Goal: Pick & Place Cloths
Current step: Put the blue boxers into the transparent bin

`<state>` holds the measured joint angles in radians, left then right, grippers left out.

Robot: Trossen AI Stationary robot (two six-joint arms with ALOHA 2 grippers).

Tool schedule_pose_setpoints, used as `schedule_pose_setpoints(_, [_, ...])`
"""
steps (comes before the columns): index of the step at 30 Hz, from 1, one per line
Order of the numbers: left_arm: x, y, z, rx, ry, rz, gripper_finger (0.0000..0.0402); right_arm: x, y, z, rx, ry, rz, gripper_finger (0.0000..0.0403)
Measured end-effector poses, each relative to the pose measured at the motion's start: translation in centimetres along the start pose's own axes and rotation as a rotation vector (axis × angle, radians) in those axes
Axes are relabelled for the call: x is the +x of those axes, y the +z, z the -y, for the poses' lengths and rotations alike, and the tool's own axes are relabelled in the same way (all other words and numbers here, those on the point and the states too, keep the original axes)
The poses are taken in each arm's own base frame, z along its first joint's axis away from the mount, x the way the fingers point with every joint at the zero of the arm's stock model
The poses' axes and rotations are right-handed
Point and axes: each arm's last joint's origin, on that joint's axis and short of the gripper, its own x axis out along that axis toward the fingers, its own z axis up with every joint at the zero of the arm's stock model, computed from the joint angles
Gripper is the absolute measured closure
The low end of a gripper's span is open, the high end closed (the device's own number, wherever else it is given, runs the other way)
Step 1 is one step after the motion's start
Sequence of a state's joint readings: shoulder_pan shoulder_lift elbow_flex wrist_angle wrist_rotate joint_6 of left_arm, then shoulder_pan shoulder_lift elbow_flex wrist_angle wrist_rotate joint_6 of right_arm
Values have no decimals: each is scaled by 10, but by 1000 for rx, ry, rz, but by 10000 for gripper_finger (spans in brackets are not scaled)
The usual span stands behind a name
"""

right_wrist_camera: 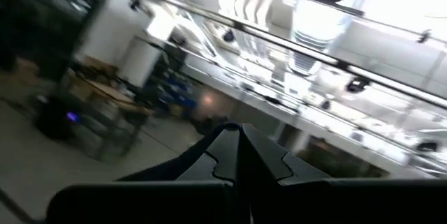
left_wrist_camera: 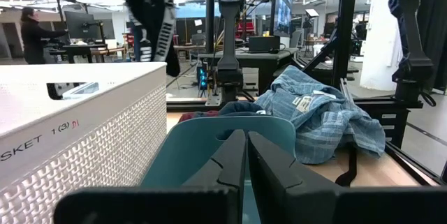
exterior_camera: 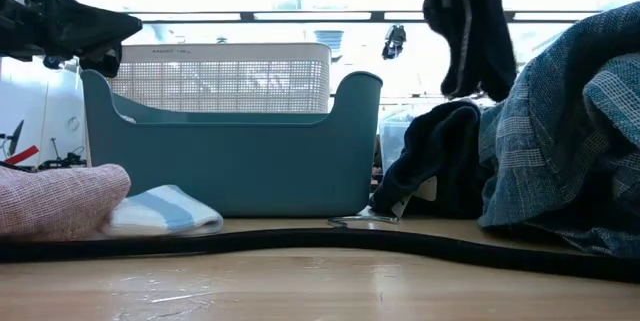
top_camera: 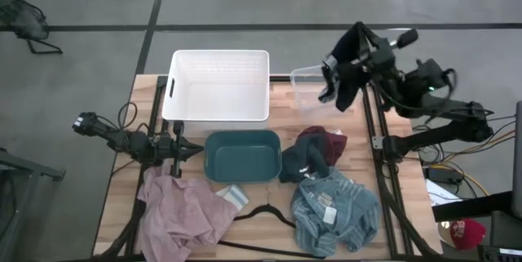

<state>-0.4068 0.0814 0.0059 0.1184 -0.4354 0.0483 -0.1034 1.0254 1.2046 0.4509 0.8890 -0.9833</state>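
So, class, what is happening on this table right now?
The right tool is shut on a dark black fabric garment, holding it in the air above the clear plastic bin. The left tool waits, shut, beside the teal plastic bin. The pale pink cloth and blue striped shirt lie on the table.
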Motion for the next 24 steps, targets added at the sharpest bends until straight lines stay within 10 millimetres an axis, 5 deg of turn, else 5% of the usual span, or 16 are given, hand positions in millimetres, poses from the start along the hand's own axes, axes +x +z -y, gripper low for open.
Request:
schedule_pose_setpoints(10, [0, 0, 0, 0, 0, 0, 376, 36, -44, -29, -110, -42, -168, 394])
schedule_pose_setpoints(24, [0, 0, 0, 0, 0, 0, 376, 41, -97, -52, -255, 48, -382, 394])
